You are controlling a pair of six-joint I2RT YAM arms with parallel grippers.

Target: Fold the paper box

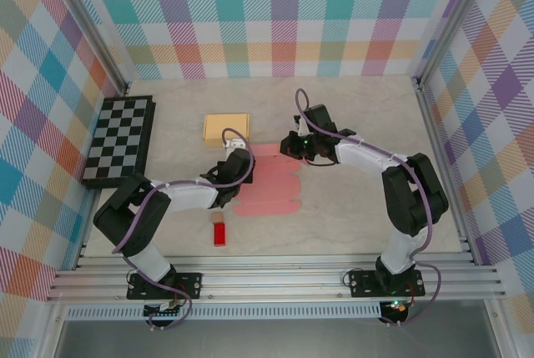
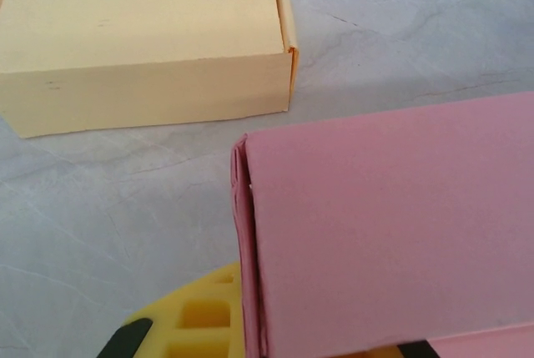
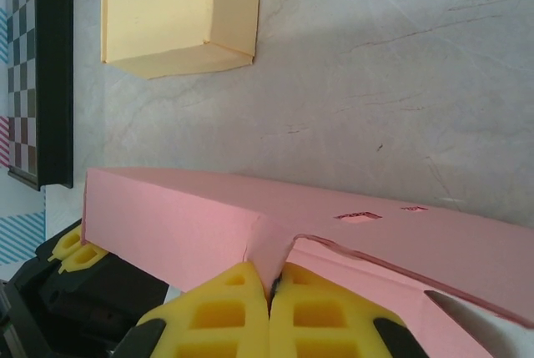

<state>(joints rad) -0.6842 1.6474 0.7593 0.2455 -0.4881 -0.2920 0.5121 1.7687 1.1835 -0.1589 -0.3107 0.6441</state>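
The pink paper box lay mostly flat at the middle of the table, between the two arms, with one long panel lifted into a low wall. The right gripper was closed on nothing, just above the pink card where that wall met the next flap. Its yellow fingertips were pressed together with nothing between them, and I judge they were meant to set the crease and hold the wall up. The left gripper sat at the left end of the same wall, where the card showed doubled layers, probably to steady or tuck that corner. The pink panel hid most of its pads, but it was clamped on the card. Just beyond that end, apart from it, stood a finished yellow box, perhaps a pattern. A checkerboard lay at the far left and a small red object nearer, both away from the work.
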